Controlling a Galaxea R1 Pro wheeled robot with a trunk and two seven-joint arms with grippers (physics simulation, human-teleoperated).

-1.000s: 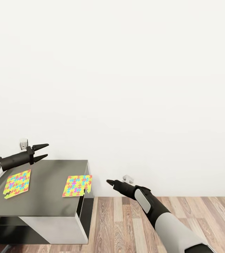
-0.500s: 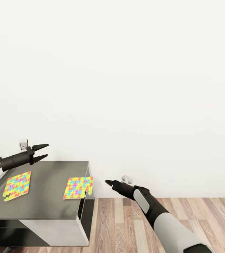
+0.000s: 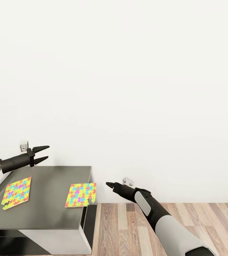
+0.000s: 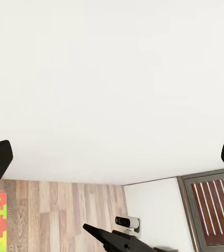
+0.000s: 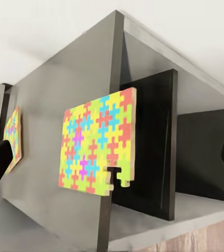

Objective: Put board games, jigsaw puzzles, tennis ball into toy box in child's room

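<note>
grey table, white wall, wood floor

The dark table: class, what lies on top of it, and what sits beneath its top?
On the dark table lie two jigsaw puzzles, the nearer-edge one overhanging slightly. Beneath the top, a black upright panel and an open shelf show; deeper inside is hidden.

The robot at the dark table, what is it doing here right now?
The robot stands at a dark table with two jigsaw puzzles lying flat on it. One puzzle is near the left side; the other puzzle hangs slightly over the right edge. The left claw hovers open above the table's far left part, holding nothing. The right claw is beside the table, pointing toward the overhanging puzzle, also open in its wrist view. Neither puzzle is grasped yet.
</note>
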